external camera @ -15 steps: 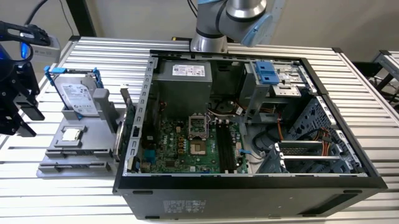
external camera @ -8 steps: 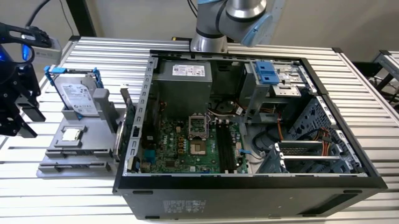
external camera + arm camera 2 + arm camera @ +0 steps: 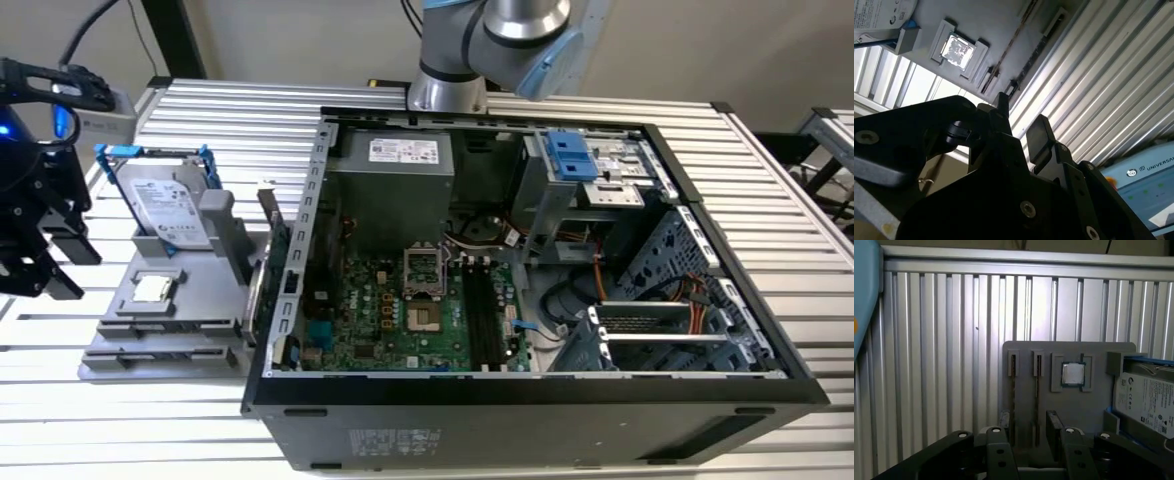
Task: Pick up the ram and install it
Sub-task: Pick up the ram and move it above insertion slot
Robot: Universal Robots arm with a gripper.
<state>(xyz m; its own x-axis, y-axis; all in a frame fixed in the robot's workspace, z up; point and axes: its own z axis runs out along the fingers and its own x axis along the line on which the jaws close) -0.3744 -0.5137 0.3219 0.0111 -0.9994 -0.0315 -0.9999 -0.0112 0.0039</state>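
Jaws stand apart, gripping nothing. The gripper [image 3: 1029, 432] hovers near the grey holder [image 3: 1094, 405], at the exterior view's left. The ram [image 3: 1013, 395] stands on edge in a holder slot. It looks light, stiff and fragile, so I'd pinch its flat faces mid-length, avoiding the contacts.

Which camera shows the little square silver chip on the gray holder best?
The first wrist view: the chip sits square-on in its gray holder. In the second wrist view the chip glares, tilted; in the exterior view the chip lies oblique.
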